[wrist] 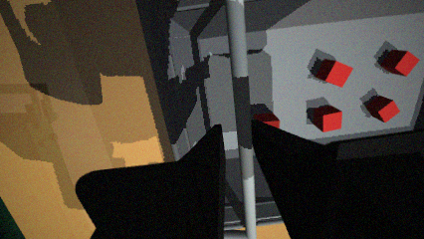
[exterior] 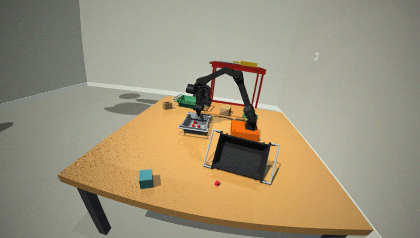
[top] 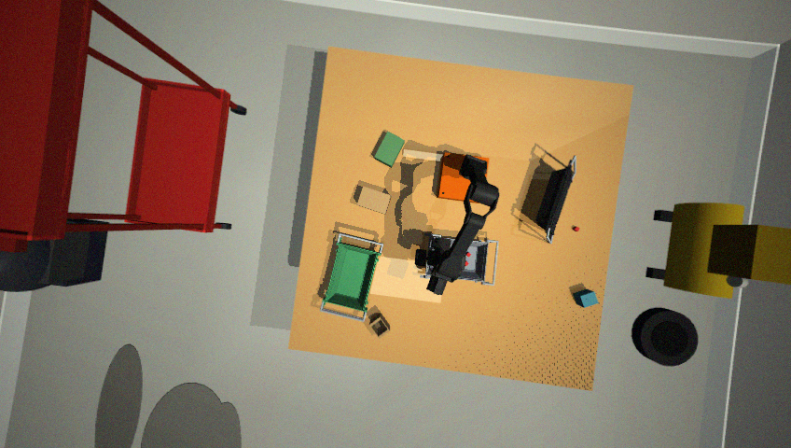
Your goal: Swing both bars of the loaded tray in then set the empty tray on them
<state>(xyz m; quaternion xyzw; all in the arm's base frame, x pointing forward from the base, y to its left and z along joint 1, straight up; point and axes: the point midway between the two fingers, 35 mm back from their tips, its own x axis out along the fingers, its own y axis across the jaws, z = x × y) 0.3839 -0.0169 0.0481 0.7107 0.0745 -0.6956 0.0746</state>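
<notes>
Wrist view: a bar (wrist: 242,102) (exterior: 192,113) of the loaded tray (top: 482,261) (exterior: 194,131) (wrist: 294,42) lies unclamped inside the slightly open tool (top: 438,258) (exterior: 198,114) (wrist: 237,125).

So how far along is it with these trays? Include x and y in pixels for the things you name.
Done: nothing finished that I can see. In hand: one bar (wrist: 238,40) of the loaded gray tray (top: 481,260) (exterior: 194,133) (wrist: 294,100), between the gripper's (exterior: 198,115) (wrist: 237,126) fingertips, already over the tray's end. Left: the opposite bar (top: 494,260) (exterior: 192,128), swung outward; then stacking, since no tray sits on top.
</notes>
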